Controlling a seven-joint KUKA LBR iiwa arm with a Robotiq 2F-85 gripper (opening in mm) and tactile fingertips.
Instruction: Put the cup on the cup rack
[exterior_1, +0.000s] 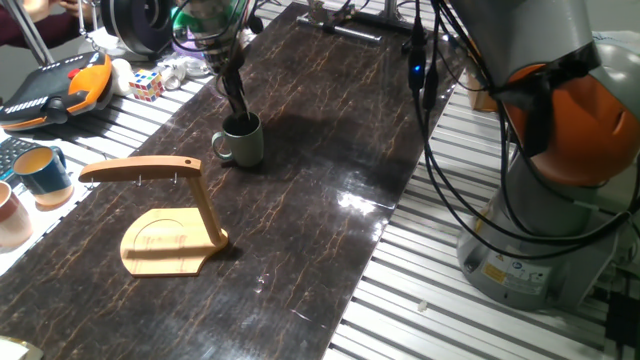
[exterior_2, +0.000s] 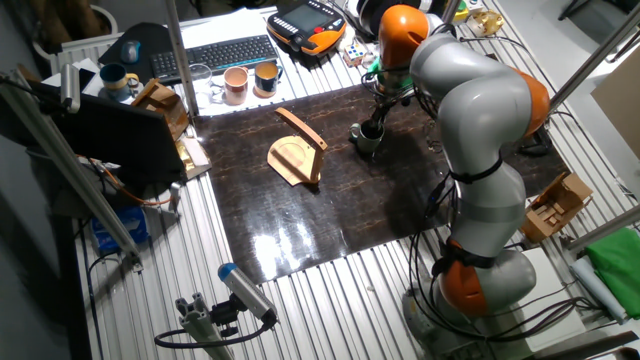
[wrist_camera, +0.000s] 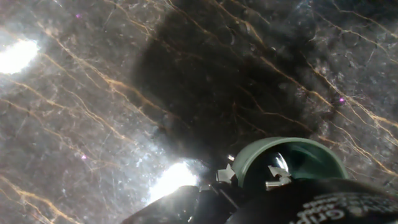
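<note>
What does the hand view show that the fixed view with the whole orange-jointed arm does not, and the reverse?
Only the hand view shows the cup's dark glossy inside, one gripper finger reaching into it and one outside its rim, and the gold veins of the table top up close.

Only that fixed view shows the wooden cup rack standing apart from the cup, the keyboard, three more cups off the mat, and the arm itself.

Both show the green cup upright on the dark marbled table, with the gripper at its rim.
</note>
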